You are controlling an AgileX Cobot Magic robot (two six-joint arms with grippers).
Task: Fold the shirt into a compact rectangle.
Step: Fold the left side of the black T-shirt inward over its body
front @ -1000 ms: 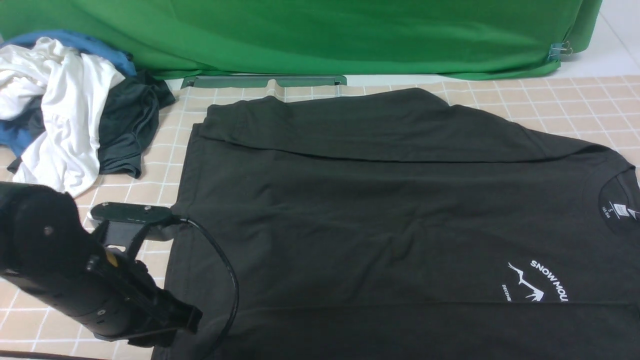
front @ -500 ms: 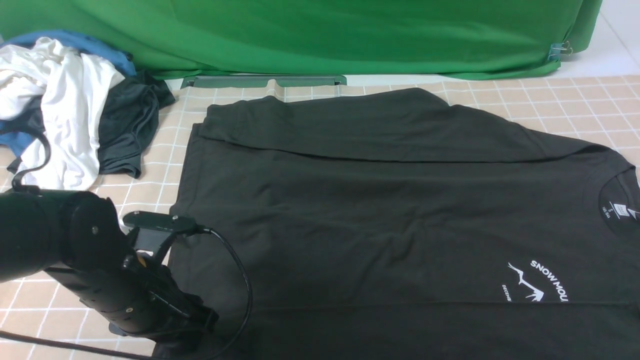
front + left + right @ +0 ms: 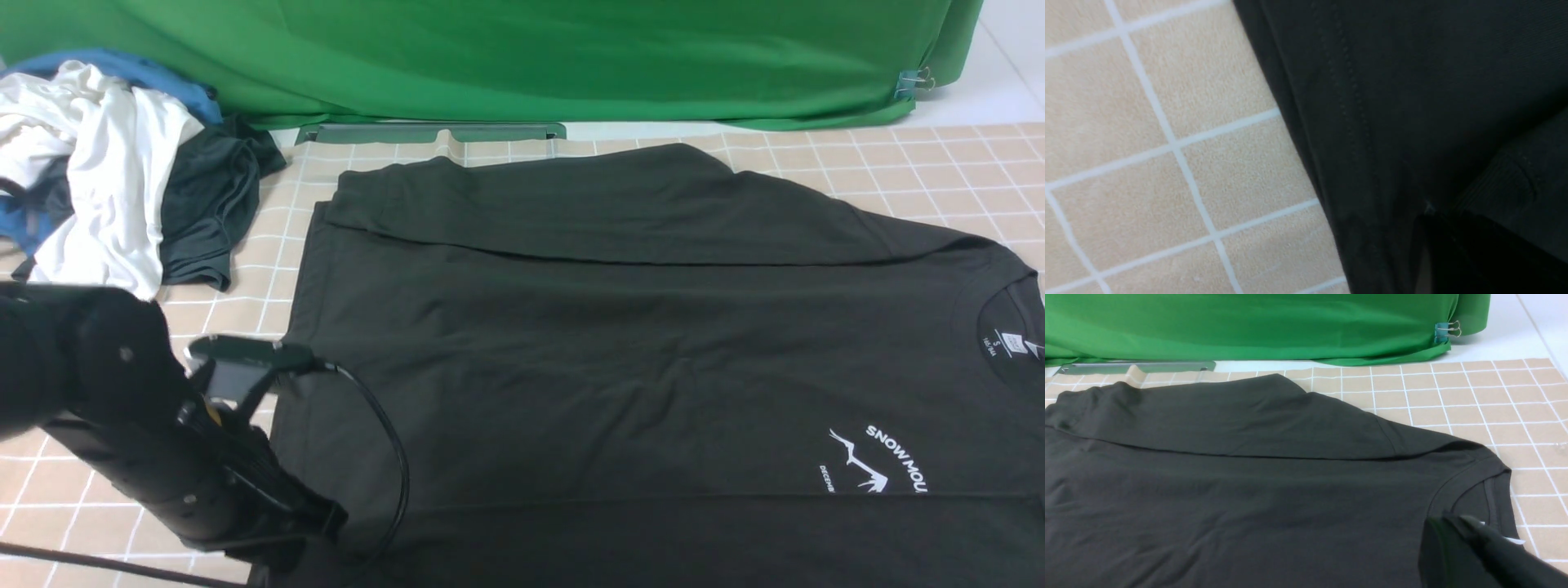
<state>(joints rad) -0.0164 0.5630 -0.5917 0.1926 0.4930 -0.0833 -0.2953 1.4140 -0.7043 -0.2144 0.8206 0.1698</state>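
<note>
**A:** The shirt (image 3: pixel 620 351) is lying flat across the checked tabletop (image 3: pixel 922 171), chest up, with the collar (image 3: pixel 1466 484) pointing to the robot's right and the hem (image 3: pixel 1347 122) to its left. Its far long side (image 3: pixel 571 204) is already lying folded in over the body.

**B:** So which step is going on?

**A:** I'm reading it as the second lengthwise fold, the near side. The left claw (image 3: pixel 306 531) is sitting low at the near hem corner with its jaws together. It seems to be pinching the cloth there, though black on black is making that hard to confirm.

**B:** And the other one?

**A:** The right claw (image 3: pixel 1453 520) is showing only in its own wrist view. Its fingers are drawn together, gripping nothing that I can see, and it is hanging over the collar end just beside the white neck label (image 3: pixel 1513 540). Whether it is touching the fabric, I cannot tell.

**B:** What is the next move calling for?

**A:** I'm thinking the right claw is needing a hold on the near shoulder edge first. After that, both claws are going to have to lift together and carry the near edge away from the robot. They should be laying it parallel to the fold already made, without dragging the body out of square.
</note>
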